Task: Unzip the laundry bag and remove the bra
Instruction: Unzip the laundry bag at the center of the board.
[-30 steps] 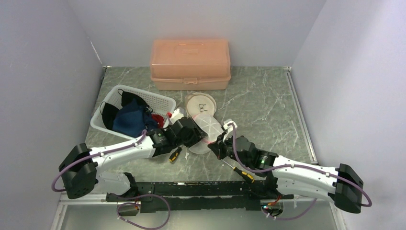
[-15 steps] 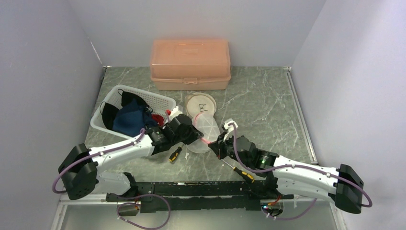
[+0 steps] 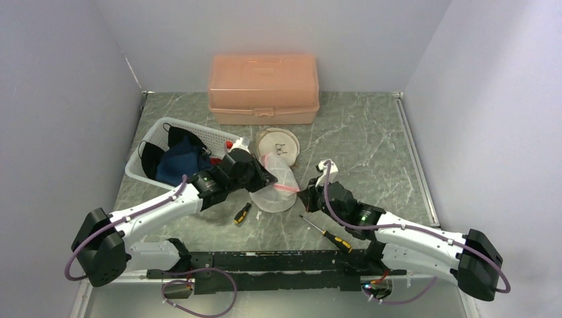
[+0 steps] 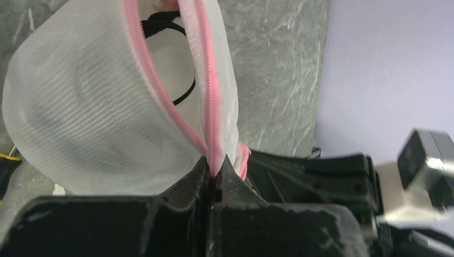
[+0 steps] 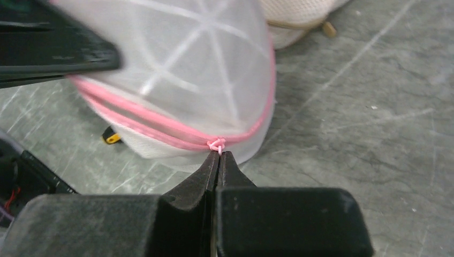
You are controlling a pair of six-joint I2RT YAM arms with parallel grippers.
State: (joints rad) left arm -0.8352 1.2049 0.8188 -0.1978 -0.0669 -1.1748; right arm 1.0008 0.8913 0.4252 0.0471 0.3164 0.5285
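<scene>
The laundry bag (image 3: 277,187) is a round white mesh pouch with a pink zipper, lying mid-table between both arms. My left gripper (image 4: 216,168) is shut on the bag's pink zipper edge (image 4: 210,107) and holds that side up. The zipper stands parted above the jaws, and a black strap of the bra (image 4: 184,91) shows inside the gap. On the opposite side of the bag (image 5: 198,64), my right gripper (image 5: 218,155) is shut on the small pink zipper pull (image 5: 217,143). From above, the left gripper (image 3: 264,177) is at the bag's left and the right gripper (image 3: 307,197) at its right.
A white basket (image 3: 222,137) with dark clothes stands at the left. Behind is a closed orange plastic box (image 3: 264,89). A second round mesh pouch (image 3: 278,142) lies behind the bag. Two screwdrivers (image 3: 242,212) (image 3: 326,234) lie near the bag.
My left gripper has shut on the bag's zipper edge and drawn back to the left, lifting that side. The right gripper has shifted right with the pull, and the zipper has parted.
</scene>
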